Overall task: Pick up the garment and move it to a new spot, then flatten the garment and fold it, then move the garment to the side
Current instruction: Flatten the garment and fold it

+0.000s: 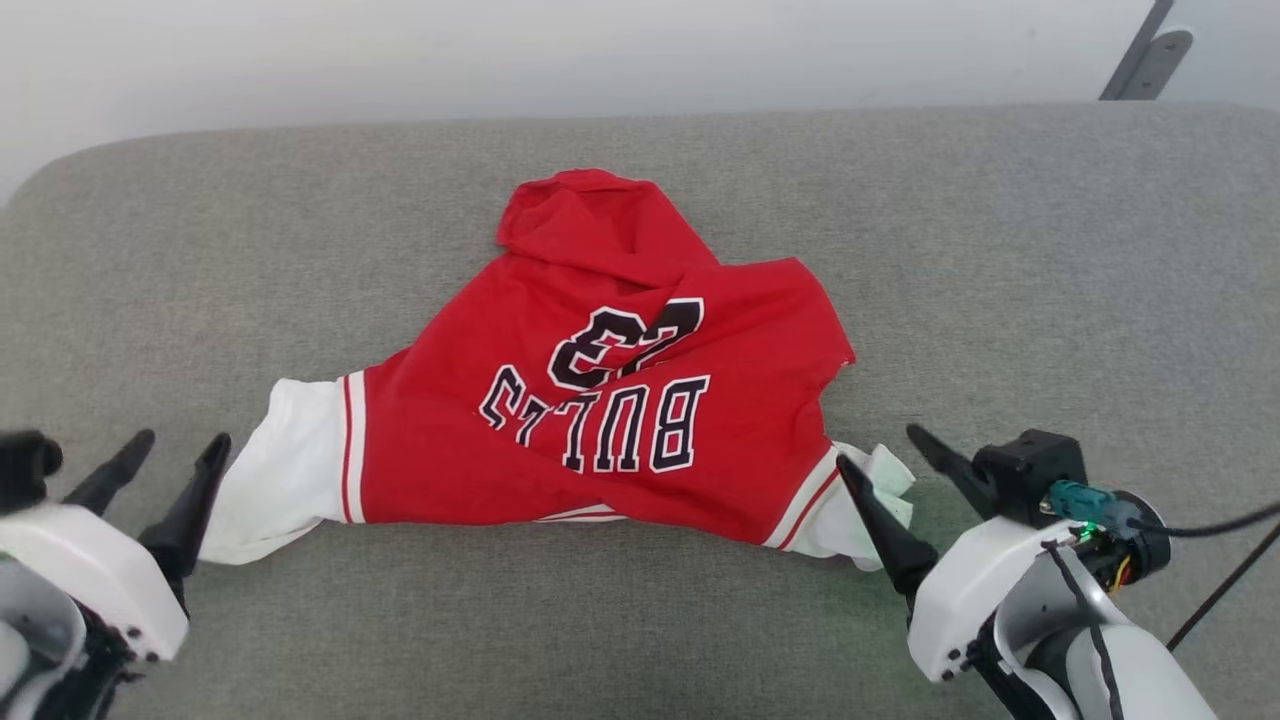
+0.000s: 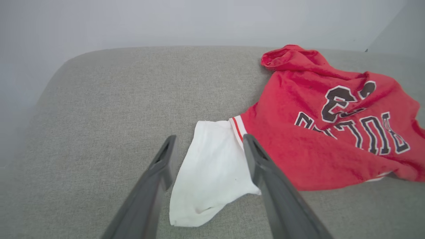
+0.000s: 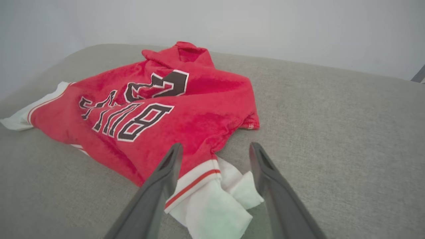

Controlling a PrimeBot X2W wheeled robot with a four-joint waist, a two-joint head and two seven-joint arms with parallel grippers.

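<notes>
The garment (image 1: 600, 430) lies rumpled in the middle of the grey padded bench (image 1: 1050, 280), its lettering upside down in the head view and a white sleeve trailing toward each arm. There the left end effector (image 1: 182, 440) stands spread just beside the left sleeve and the right end effector (image 1: 880, 447) spread at the right one. The left wrist view adds that sleeve lying flat between the open fingers (image 2: 166, 159), while the right wrist view shows the striped cuff (image 3: 194, 184) bunched between its fingers (image 3: 265, 172).
</notes>
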